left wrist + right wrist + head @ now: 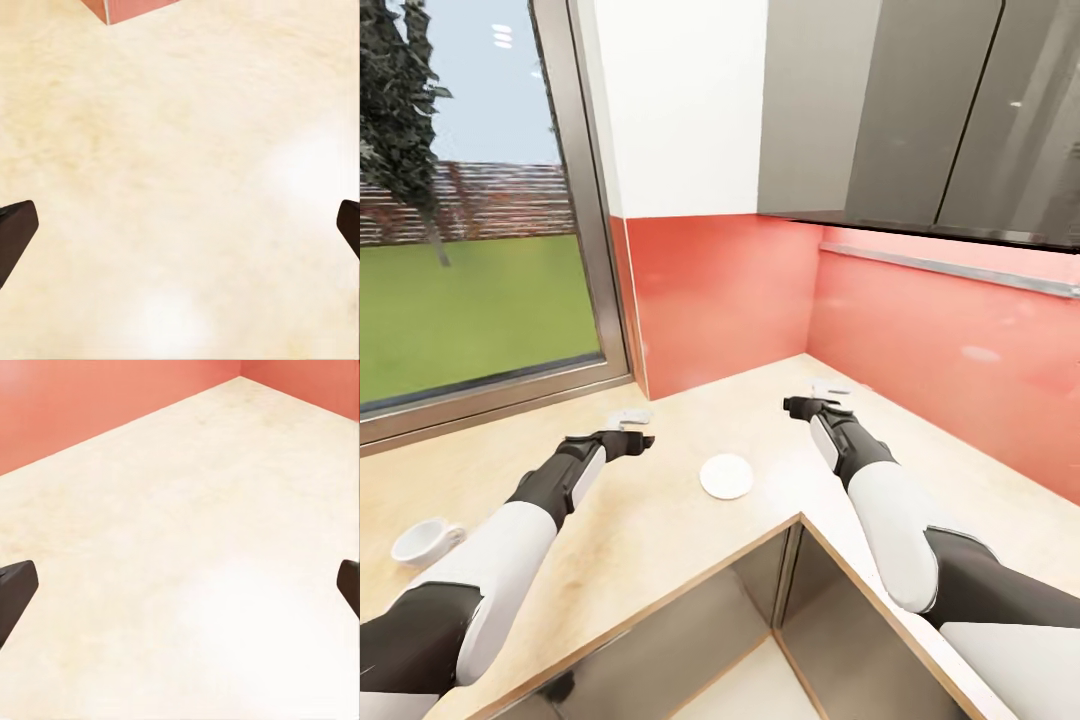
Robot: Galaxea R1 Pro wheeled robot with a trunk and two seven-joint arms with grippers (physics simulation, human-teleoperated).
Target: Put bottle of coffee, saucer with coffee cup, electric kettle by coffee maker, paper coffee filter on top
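The kitchen countertop (660, 520) is a light-wood L-shaped corner against red walls. A white saucer (726, 476) lies flat on it between my two arms. The white coffee cup (422, 543) sits far to the left, beside my left forearm. My left gripper (640, 432) (180, 232) hovers open over bare worktop, left of and slightly beyond the saucer. My right gripper (805, 402) (180, 592) is open too, over bare worktop near the corner, right of and beyond the saucer. A small pale shape lies by each gripper tip; I cannot tell what it is. The coffee maker, bottle of coffee, electric kettle and kitchen shelf are out of view.
A large window (470, 200) with a metal frame runs along the left wall. Grey wall cabinets (940, 110) hang over the right run, with a metal rail (950, 268) on the red backsplash. Grey cabinet fronts (700, 620) drop below the counter's inner corner.
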